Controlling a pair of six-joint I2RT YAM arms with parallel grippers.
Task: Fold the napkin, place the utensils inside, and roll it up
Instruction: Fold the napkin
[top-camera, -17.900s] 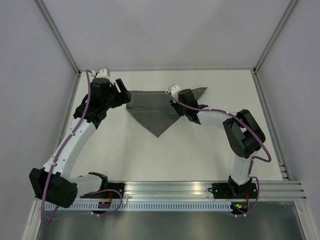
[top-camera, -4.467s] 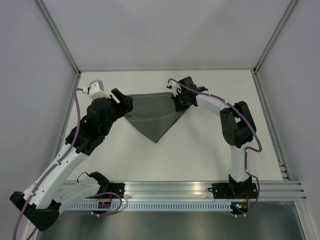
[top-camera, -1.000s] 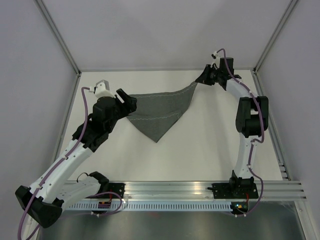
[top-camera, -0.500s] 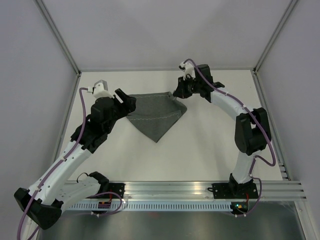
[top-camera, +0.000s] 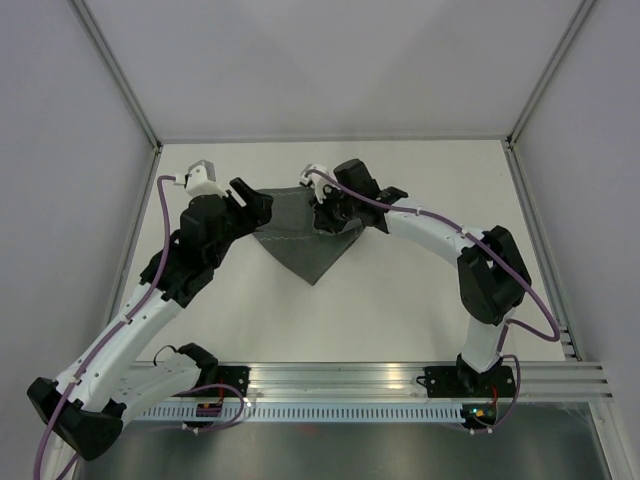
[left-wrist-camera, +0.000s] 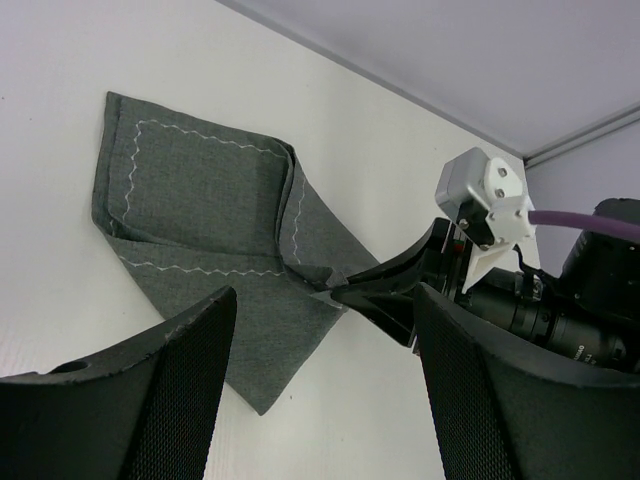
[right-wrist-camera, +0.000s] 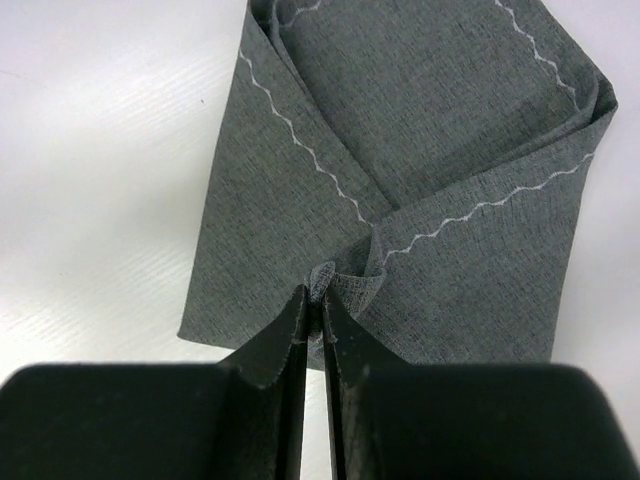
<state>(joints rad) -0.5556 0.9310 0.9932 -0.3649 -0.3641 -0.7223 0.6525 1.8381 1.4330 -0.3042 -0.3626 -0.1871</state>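
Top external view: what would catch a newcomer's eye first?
The dark grey napkin lies folded on the far middle of the white table. The right gripper pinches a bunched corner over it, and the left gripper hangs open at its left edge.

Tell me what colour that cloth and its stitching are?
The napkin is dark grey, with wavy whitish stitching near its edges. Right wrist view shows it best.

Check that the left arm extends to the far left, left gripper (top-camera: 255, 200) with jaws spread wide. The right arm arcs leftward to centre, right gripper (right-wrist-camera: 312, 300) pinched closed on the napkin (right-wrist-camera: 420, 120).
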